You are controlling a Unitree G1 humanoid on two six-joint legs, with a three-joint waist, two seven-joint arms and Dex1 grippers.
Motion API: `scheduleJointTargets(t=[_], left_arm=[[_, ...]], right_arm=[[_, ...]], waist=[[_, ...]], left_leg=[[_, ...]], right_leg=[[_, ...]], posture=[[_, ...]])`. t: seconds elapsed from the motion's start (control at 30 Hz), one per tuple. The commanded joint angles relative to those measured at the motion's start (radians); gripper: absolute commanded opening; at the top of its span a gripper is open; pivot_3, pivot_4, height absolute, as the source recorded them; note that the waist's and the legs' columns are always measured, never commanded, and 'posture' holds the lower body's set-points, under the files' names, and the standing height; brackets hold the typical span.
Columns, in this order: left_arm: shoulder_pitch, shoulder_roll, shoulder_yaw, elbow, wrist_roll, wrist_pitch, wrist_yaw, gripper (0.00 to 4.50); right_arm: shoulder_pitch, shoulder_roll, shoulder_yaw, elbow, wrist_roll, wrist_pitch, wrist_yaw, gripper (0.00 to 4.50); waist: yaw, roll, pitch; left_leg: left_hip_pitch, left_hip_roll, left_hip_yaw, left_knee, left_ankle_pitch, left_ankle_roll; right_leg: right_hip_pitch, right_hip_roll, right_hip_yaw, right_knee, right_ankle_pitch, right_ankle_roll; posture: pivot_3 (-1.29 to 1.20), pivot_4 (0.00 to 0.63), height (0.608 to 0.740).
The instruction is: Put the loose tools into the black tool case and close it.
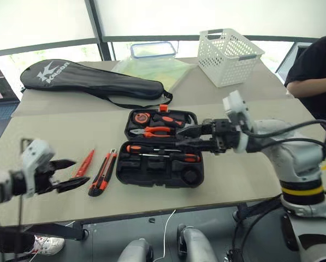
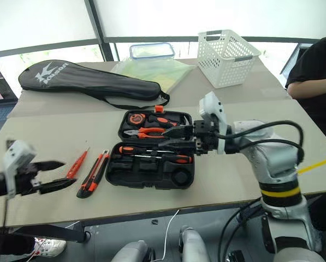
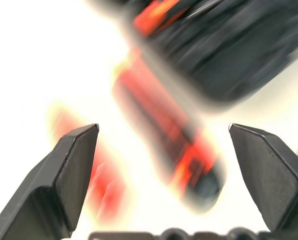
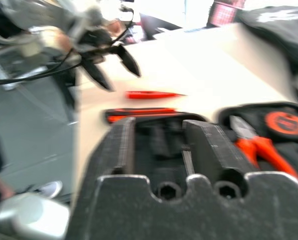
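The black tool case lies open mid-table. Its lid half holds orange pliers and a tape measure. Two orange-and-black screwdrivers rest in slots of its near half, with a small round dark thing in the near right corner. Left of the case, a utility knife and a slim orange screwdriver lie loose on the table. My right gripper hovers over the case, pointing left, open and holding nothing. My left gripper is open at the table's near left, just short of the knife.
A long black racket bag lies at the back left, a white basket at the back right, and a clear blue-lidded box between them. A person in black stands at the far right. The table's front edge is close to the case.
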Motion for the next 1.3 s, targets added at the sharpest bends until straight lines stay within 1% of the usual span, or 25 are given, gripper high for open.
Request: scheduleJointTargets(t=[0.03,0.13,0.2,0.27,0.37,0.47,0.53,0.63,0.7,0.87,0.93,0.97,1.1,1.13,1.17,1.3], left_arm=[[0.087,-0.021,0.113,-0.046,0.047,0.001,0.075,4.5],[0.095,-0.008,0.111,-0.063,0.022,0.074,0.107,4.5],[0.023,0.01,0.083,-0.06,-0.035,0.194,0.141,4.5],[-0.089,0.032,0.026,-0.045,-0.065,0.304,0.19,4.5],[-0.243,0.073,-0.093,-0.005,-0.058,0.432,0.256,4.5],[-0.405,0.116,-0.263,0.052,-0.037,0.502,0.283,4.5],[-0.488,0.104,-0.319,0.094,-0.06,0.578,0.286,4.5],[-0.515,0.137,-0.472,0.134,0.022,0.504,0.298,4.5],[-0.548,0.124,-0.527,0.166,0.043,0.479,0.304,4.5],[-0.596,0.099,-0.667,0.249,0.118,0.411,0.304,4.5],[-0.604,0.086,-0.695,0.27,0.134,0.391,0.3,3.97],[-0.607,0.078,-0.702,0.278,0.137,0.388,0.297,3.84],[-0.614,0.058,-0.719,0.296,0.155,0.366,0.288,2.49],[-0.616,0.056,-0.719,0.3,0.159,0.365,0.286,2.33],[-0.618,0.052,-0.713,0.309,0.161,0.358,0.287,1.83],[-0.646,0.049,-0.673,0.363,0.161,0.322,0.269,0.48]], right_arm=[[0.02,-0.039,-0.032,-0.085,0.062,0.021,-0.004,3.49],[0.039,-0.058,-0.031,-0.109,0.081,0.022,-0.015,4.47],[0.049,-0.063,-0.027,-0.119,0.087,0.02,-0.024,4.47],[0.056,-0.066,-0.02,-0.128,0.087,0.013,-0.033,4.47],[0.062,-0.063,-0.014,-0.139,0.093,0.01,-0.054,4.47],[0.084,-0.055,-0.007,-0.167,0.087,-0.006,-0.087,4.47],[0.097,-0.05,-0.004,-0.18,0.084,-0.013,-0.106,4.47],[0.111,-0.046,-0.006,-0.2,0.098,-0.011,-0.127,4.47],[0.118,-0.042,-0.008,-0.212,0.108,-0.008,-0.14,4.47],[0.141,-0.032,-0.004,-0.232,0.114,-0.009,-0.173,4.47],[0.147,-0.03,-0.002,-0.239,0.119,-0.007,-0.18,4.5],[0.15,-0.031,-0.001,-0.243,0.122,-0.006,-0.18,4.5],[0.161,-0.043,0.004,-0.254,0.123,-0.018,-0.175,4.5],[0.162,-0.046,0.004,-0.254,0.122,-0.02,-0.174,4.5],[0.164,-0.05,0.003,-0.254,0.121,-0.021,-0.172,4.5],[0.173,-0.077,-0.018,-0.24,0.146,0.003,-0.166,4.5]], waist=[[0.007,0.0,0.0],[0.023,0.0,0.0],[0.027,0.0,0.0],[0.03,-0.001,0.0],[0.026,-0.002,-0.001],[0.019,-0.002,-0.001],[0.011,-0.002,-0.001],[-0.004,-0.002,-0.001],[-0.007,-0.002,-0.001],[0.0,-0.002,-0.001],[0.003,-0.002,-0.001],[0.004,-0.002,-0.002],[0.011,-0.001,-0.002],[0.012,-0.001,-0.002],[0.013,-0.001,-0.002],[0.015,-0.001,-0.002]], left_leg=[[0.001,0.0,0.0,0.0,0.0,0.001],[0.003,0.0,-0.001,0.0,-0.001,0.002],[0.005,0.0,-0.002,0.0,-0.002,0.003],[0.006,0.0,-0.003,0.0,-0.002,0.003],[0.007,0.0,-0.003,0.0,-0.001,0.002],[0.01,-0.001,-0.002,-0.001,-0.001,0.002],[0.012,-0.001,-0.001,-0.002,-0.001,0.002],[0.014,-0.001,-0.001,-0.006,-0.001,0.002],[0.015,-0.001,0.001,-0.011,-0.001,0.001],[0.016,0.0,0.001,-0.012,0.001,-0.002],[0.017,0.0,0.001,-0.012,0.001,-0.002],[0.018,-0.001,0.001,-0.012,0.001,-0.002],[0.02,0.0,0.001,-0.012,0.001,-0.002],[0.021,0.0,0.001,-0.012,0.001,-0.002],[0.021,0.0,0.001,-0.012,0.001,-0.002],[0.023,0.0,0.001,-0.012,0.001,-0.002]], right_leg=[[0.001,0.0,0.0,-0.001,0.0,0.0],[0.006,0.001,-0.001,-0.001,0.0,0.0],[0.01,0.001,-0.001,-0.002,0.0,0.001],[0.012,0.001,-0.002,-0.002,0.0,0.001],[0.014,0.001,-0.003,-0.002,0.0,0.001],[0.015,0.001,-0.002,-0.002,0.0,0.001],[0.015,0.002,-0.002,0.0,0.0,0.001],[0.014,0.001,-0.001,0.0,0.0,0.001],[0.014,0.001,0.0,-0.002,0.0,0.001],[0.014,0.001,-0.001,-0.004,-0.001,-0.001],[0.015,0.0,0.0,-0.004,-0.001,-0.001],[0.016,0.0,0.001,-0.004,-0.001,-0.001],[0.018,0.0,0.003,-0.003,-0.001,0.0],[0.018,0.0,0.003,-0.003,-0.001,0.0],[0.018,0.0,0.004,-0.003,-0.001,0.0],[0.02,0.0,0.009,-0.002,-0.001,0.0]], posture=[[0.0,0.15,0.74],[0.0,0.15,0.74],[0.0,0.15,0.74],[0.0,0.15,0.74],[0.0,0.15,0.74],[0.0,0.15,0.74],[0.0,0.15,0.74],[0.0,0.15,0.74],[0.0,0.15,0.74],[0.0,0.15,0.74],[0.0,0.15,0.74],[0.0,0.15,0.74],[0.0,0.15,0.74],[0.0,0.15,0.74],[0.0,0.15,0.74],[0.0,0.15,0.74]])
